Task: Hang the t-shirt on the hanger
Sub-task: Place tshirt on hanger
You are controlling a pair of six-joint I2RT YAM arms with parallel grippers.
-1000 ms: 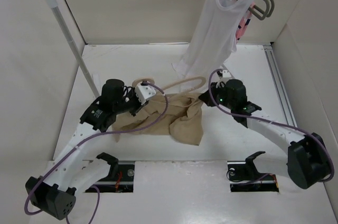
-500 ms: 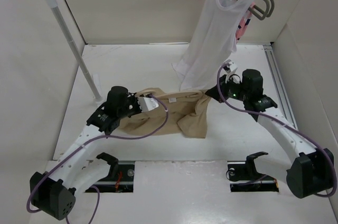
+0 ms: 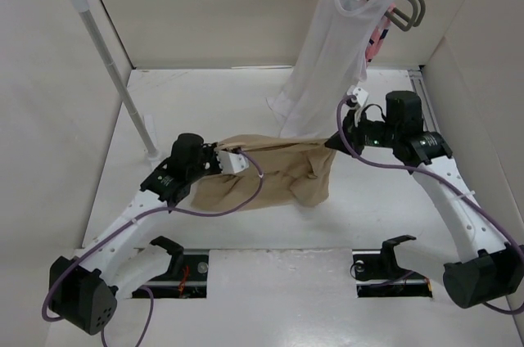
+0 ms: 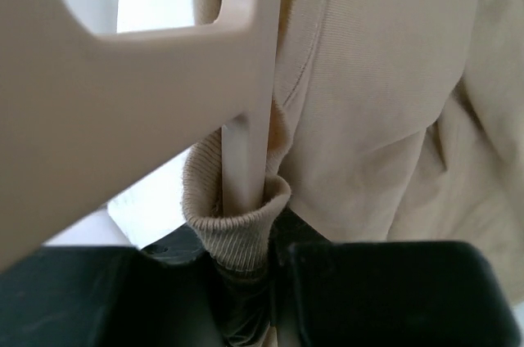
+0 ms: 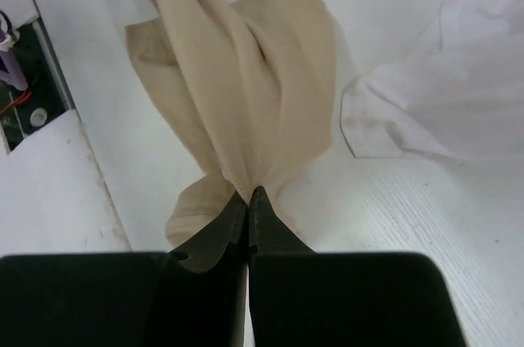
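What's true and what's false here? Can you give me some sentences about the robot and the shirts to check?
1. The right gripper pinches the tan shirt. True.
2. The white top is in the left gripper. False: it hangs on a grey hanger.
3. The left gripper holds the shirt's collar and a pale hanger together. True.
4. The tan shirt hangs from the metal rail. False: it stretches between the two grippers.

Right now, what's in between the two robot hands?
The tan cotton t-shirt stretches from the left gripper to the right gripper, as the top view shows.
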